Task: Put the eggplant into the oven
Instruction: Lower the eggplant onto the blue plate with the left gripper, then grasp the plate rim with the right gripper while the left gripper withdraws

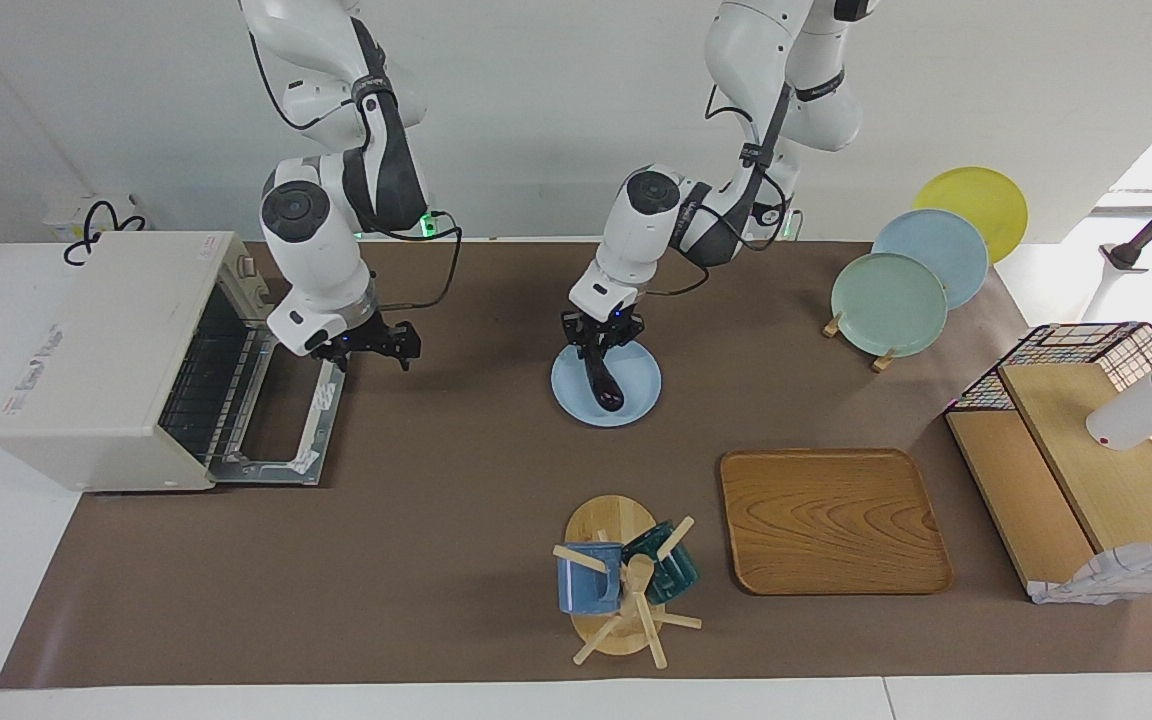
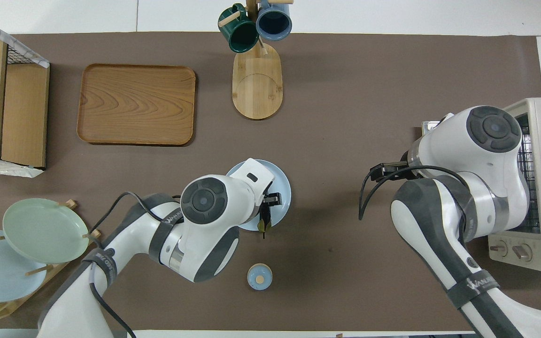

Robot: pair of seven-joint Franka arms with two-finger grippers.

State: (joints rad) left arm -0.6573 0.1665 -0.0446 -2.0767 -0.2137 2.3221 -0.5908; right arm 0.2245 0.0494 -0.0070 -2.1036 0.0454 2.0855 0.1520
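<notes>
The dark purple eggplant (image 1: 604, 380) is at the light blue plate (image 1: 641, 385) in the middle of the table. My left gripper (image 1: 600, 338) is letting go of it near its stem end. I cannot tell whether its lower end touches the plate. In the overhead view its green stem (image 2: 262, 226) pokes out under the left gripper (image 2: 266, 209). The cream-white oven (image 1: 106, 340) stands at the right arm's end with its door (image 1: 286, 440) dropped open. My right gripper (image 1: 374, 348) is open and empty, just past the door's outer edge, toward the table's middle.
A mug tree (image 1: 621, 585) with a blue and a green mug, and a wooden tray (image 1: 831, 520), stand farther from the robots. A plate rack (image 1: 891, 300) and a wire basket (image 1: 1086, 470) are at the left arm's end. A small blue lid (image 2: 259, 277) lies nearer to the robots than the plate.
</notes>
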